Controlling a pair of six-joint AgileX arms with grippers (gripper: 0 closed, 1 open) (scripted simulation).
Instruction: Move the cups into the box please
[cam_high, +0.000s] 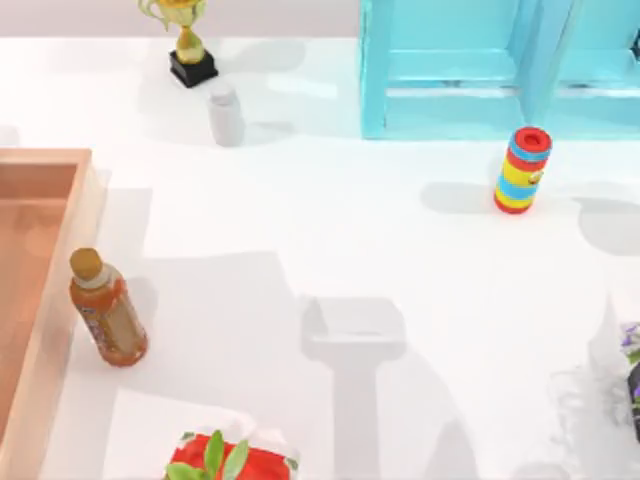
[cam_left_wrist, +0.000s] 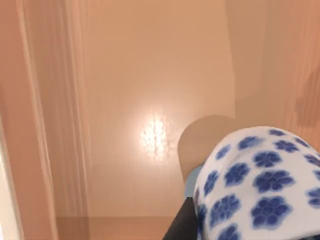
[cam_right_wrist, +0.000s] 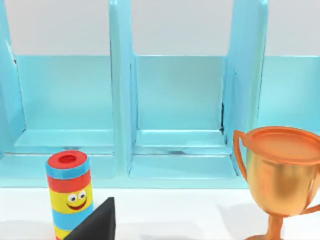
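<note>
The left end effector (cam_left_wrist: 192, 225) holds the flowered cup (cam_left_wrist: 260, 185) over the wooden box (cam_left_wrist: 125, 75), above its floor. It should lower until the cup nearly touches, stay clear of the rim, then release. The right end effector is empty.

Readable text: none in any of the three views.
Striped cylinder (cam_right_wrist: 69, 194): it carries a drawn smiling face on the yellow band, but no letters or numbers.
Brown bottle (cam_high: 107, 311): it has a patterned label, and the marks on it are too small to read.
Red package (cam_high: 232, 461): there are green plant leaves over it, no word can be read.
White cup (cam_left_wrist: 260, 185): blue flower pattern only, no writing.
</note>
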